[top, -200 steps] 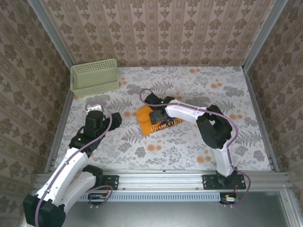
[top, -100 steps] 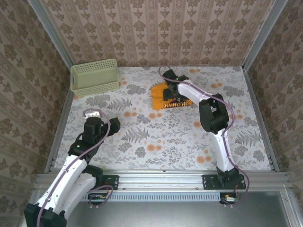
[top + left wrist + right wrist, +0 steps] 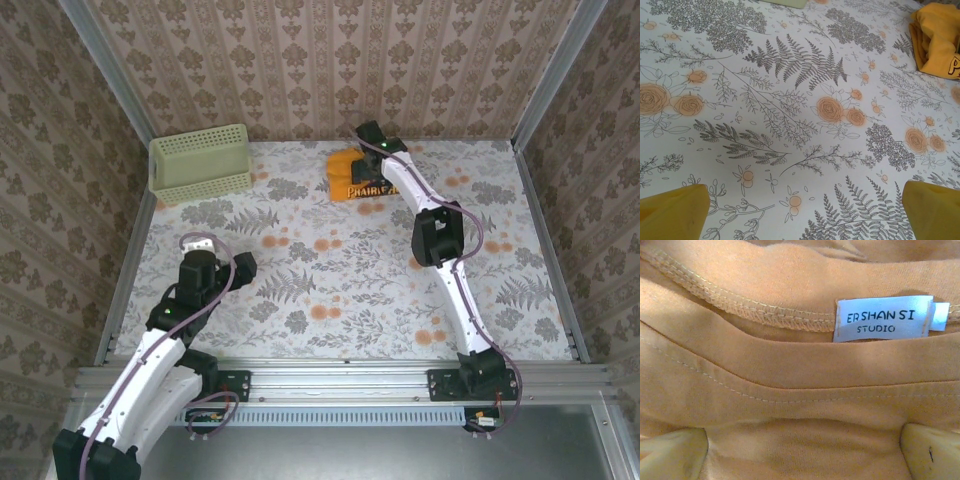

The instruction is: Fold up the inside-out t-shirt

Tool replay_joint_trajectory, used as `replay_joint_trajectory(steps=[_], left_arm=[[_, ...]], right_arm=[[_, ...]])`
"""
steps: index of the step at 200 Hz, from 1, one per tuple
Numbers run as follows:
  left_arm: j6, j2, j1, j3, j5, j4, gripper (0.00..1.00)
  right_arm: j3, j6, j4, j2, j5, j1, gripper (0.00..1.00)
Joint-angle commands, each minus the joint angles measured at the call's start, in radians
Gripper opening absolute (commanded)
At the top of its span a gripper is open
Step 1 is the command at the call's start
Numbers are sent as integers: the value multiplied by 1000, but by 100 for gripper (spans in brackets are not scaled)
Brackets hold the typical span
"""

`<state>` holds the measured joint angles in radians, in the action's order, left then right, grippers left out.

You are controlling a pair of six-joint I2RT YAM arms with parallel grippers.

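The inside-out t-shirt point(image 3: 352, 181) lies as a folded orange-yellow bundle at the far back of the table, dark lettering facing up. My right gripper point(image 3: 362, 152) reaches out to its far edge. In the right wrist view the fingertips point(image 3: 675, 452) stand wide apart with the shirt's point(image 3: 790, 390) collar seams and white label point(image 3: 883, 318) spread under the right gripper point(image 3: 805, 452); it is open. My left gripper point(image 3: 195, 244) hovers open over bare tablecloth at the near left; the left gripper point(image 3: 805, 220) has nothing between its fingers. A corner of the shirt point(image 3: 935, 40) shows far ahead of it.
A pale green mesh basket point(image 3: 200, 163) stands at the back left corner. The flowered tablecloth point(image 3: 330, 290) covers the table. Wallpapered walls and metal frame rails close in the back and sides, right behind the shirt.
The shirt has slid from the table's middle to the far back with my right gripper on it. My left arm has drawn back slightly toward the near left.
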<state>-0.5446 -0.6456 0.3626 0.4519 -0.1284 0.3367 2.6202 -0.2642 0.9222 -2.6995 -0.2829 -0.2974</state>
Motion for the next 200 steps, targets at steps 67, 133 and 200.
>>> replay_joint_trajectory(steps=[67, 133, 200], left_arm=[[48, -35, -10, 95, -146, 4, 100], [132, -83, -13, 75, -471, -159, 100], [409, -428, -116, 58, -579, -468, 100]], right_arm=[[-24, -12, 108, 188, 62, 31, 100], [-909, -68, -240, 878, 74, 2, 100], [-1731, 0, -747, 1543, -169, 36, 100]])
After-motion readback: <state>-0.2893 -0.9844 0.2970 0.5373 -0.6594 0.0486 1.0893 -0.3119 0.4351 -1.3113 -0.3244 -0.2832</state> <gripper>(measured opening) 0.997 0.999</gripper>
